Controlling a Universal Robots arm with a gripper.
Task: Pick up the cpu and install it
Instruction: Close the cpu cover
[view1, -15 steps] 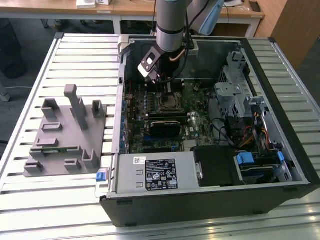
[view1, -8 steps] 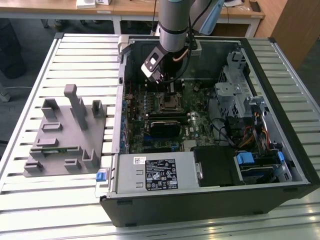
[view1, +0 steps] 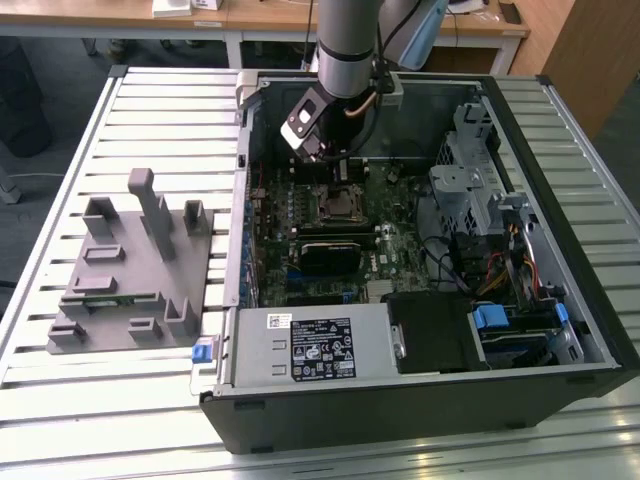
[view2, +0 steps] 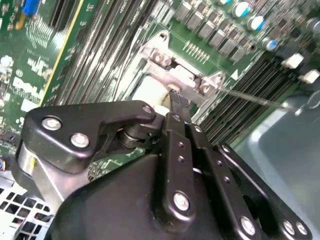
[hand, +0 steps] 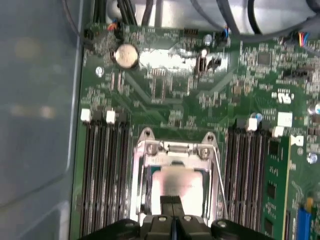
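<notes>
Work well along. Holds the end effector (hand: 172, 202) closed on nothing, right over the cpu (hand: 180, 182). Shows the cpu lying flat inside the socket frame (hand: 146, 150) on the motherboard (hand: 165, 105), in the open computer case (view1: 400, 425), nearer the table's (view1: 150, 100) far edge. Seems past pick-up and placing; cannot tell whether latched.

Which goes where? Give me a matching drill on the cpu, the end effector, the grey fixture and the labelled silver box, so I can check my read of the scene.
Things:
1. cpu
2. end effector
3. grey fixture
4. silver box

Places:
A. on the slatted table, on the exterior view's left of the case
B. inside the socket frame on the motherboard
C. just above the socket, at the cpu's edge
D. inside the case, along the side nearest the exterior camera

Pairs: 1-B, 2-C, 3-A, 4-D
</notes>
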